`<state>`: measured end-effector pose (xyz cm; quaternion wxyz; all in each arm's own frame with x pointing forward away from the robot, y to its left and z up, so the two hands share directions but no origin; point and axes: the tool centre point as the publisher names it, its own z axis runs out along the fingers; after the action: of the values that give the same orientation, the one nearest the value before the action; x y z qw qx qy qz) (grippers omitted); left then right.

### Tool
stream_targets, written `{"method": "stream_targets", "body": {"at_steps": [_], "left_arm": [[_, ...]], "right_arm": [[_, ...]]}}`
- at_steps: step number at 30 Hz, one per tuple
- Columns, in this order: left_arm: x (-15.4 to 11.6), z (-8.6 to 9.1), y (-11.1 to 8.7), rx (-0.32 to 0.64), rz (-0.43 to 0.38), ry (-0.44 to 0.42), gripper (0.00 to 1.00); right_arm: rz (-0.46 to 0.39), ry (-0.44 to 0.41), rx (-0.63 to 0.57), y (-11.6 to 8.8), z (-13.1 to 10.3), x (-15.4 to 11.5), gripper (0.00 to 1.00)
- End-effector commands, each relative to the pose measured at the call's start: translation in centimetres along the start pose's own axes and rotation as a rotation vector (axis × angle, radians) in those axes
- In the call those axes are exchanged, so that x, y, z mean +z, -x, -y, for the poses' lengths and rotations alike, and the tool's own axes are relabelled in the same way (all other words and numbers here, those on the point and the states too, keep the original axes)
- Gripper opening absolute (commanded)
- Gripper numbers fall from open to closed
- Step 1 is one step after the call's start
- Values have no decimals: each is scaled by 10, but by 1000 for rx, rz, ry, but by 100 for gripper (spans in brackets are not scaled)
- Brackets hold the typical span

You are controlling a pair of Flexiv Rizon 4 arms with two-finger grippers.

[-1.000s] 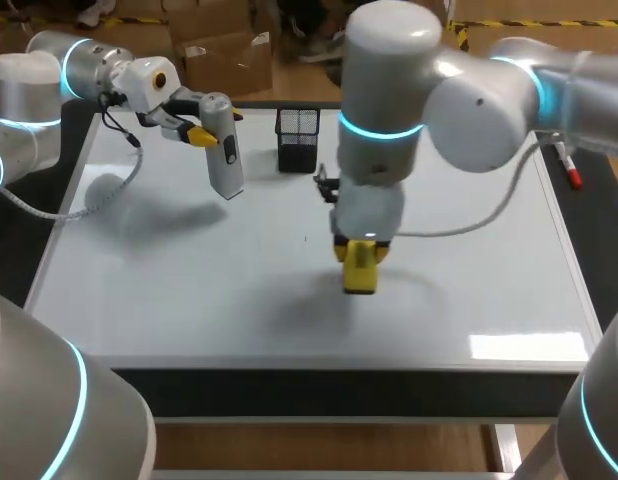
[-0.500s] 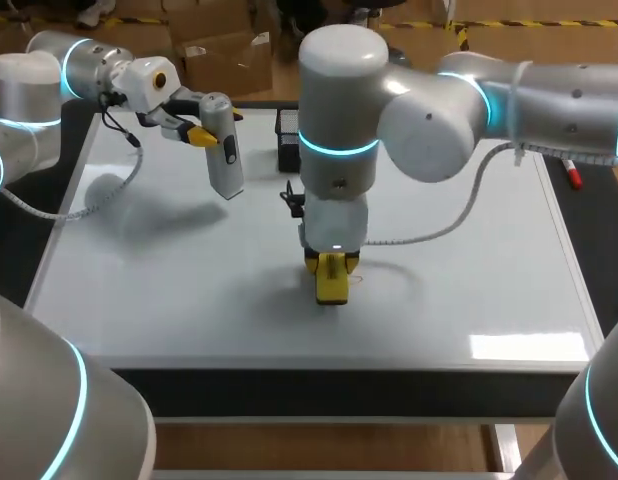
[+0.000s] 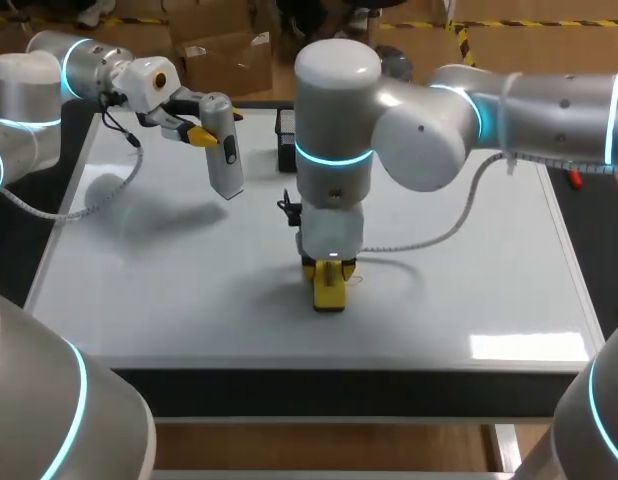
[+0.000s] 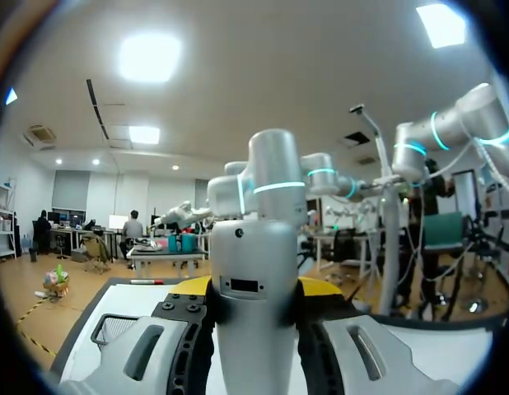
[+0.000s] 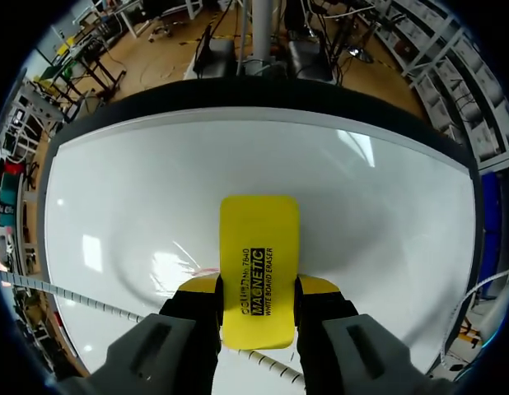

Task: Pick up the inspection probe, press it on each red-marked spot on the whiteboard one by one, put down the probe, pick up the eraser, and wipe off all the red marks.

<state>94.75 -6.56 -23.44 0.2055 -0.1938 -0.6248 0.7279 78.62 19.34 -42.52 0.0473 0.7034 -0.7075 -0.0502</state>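
Observation:
The grey inspection probe (image 3: 225,150) hangs tip-down above the back left of the whiteboard (image 3: 169,290), with my left gripper (image 3: 196,131) shut on its upper part. From the left wrist, the probe (image 4: 254,288) fills the gap between the fingers of that gripper (image 4: 254,325). My right gripper (image 3: 329,266) points straight down at the board's middle, shut on the yellow eraser (image 3: 329,290), which rests on the board. In the right wrist view the eraser (image 5: 259,255) sticks out ahead of the gripper (image 5: 259,303) over white board. A faint pink smear (image 5: 202,270) lies beside it.
A black mesh pen holder (image 3: 295,140) stands at the back of the board, just behind my right arm. A red marker (image 3: 574,179) lies off the board's right edge. The right arm's cable (image 3: 419,240) loops over the board.
My right arm has carried the eraser to the left and lowered it onto the board. The left arm and the probe have not moved.

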Motion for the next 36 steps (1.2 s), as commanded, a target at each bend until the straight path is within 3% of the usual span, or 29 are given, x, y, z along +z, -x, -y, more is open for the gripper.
{"method": "stream_targets", "body": {"at_steps": [1,9,26,36], "left_arm": [[-1,2,1,-1,-4,2,0],[-1,2,1,-1,-4,2,0],[-1,2,1,-1,-4,2,0],[-1,2,1,-1,-4,2,0]], "right_arm": [[5,10,1,-4,3,5,0],[8,23,28,-17,5,10,0],[0,29,156,-71,-6,10,0],[-30,26,153,-79,-5,-8,0]]}}
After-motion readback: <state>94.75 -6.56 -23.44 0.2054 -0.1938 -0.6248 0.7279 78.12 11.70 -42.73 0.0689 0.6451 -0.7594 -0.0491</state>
